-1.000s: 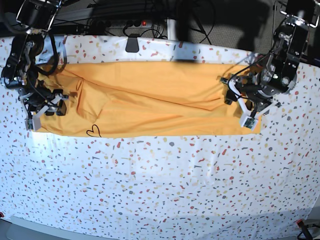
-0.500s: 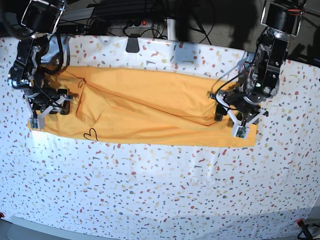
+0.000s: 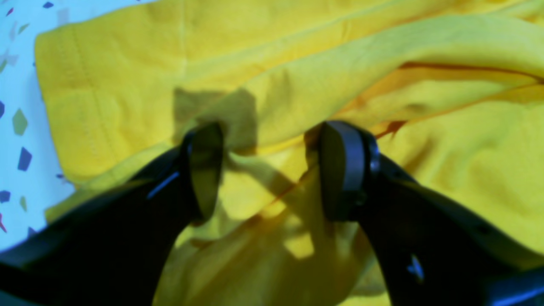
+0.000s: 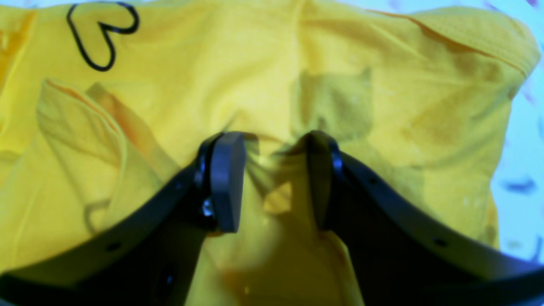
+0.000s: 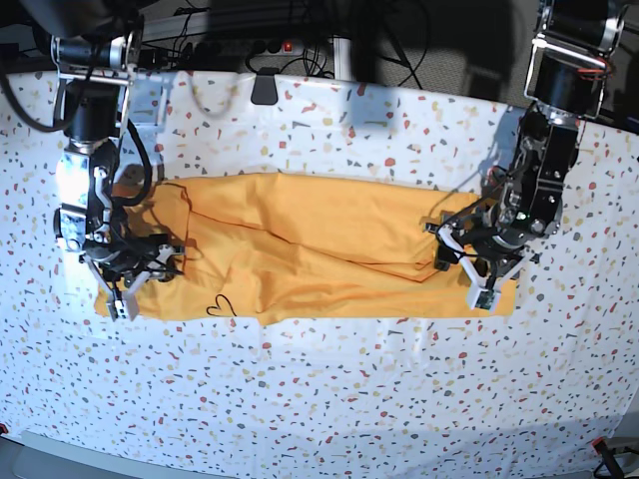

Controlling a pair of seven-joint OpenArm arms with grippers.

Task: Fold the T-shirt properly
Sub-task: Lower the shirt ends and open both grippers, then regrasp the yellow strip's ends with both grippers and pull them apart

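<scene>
Yellow-orange T-shirt (image 5: 310, 247) lies as a long band across the speckled surface (image 5: 329, 399), creased, heart outline (image 5: 217, 305) near its lower edge. Left claw (image 3: 272, 170) sits at the band's end on the base view's right, jaws spread, cloth bunched between them and held. Right claw (image 4: 276, 182) at the opposite end, jaws partly parted over a fabric ridge; grip uncertain.

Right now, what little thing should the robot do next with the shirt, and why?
Probably finish setting the held shirt down. The left claw and the right claw each sit on an end of the shirt, jaws apart, with a bump of cloth between them, held in the left; the right's grip is uncertain. Laying it down would likely ready it for the next fold.
</scene>
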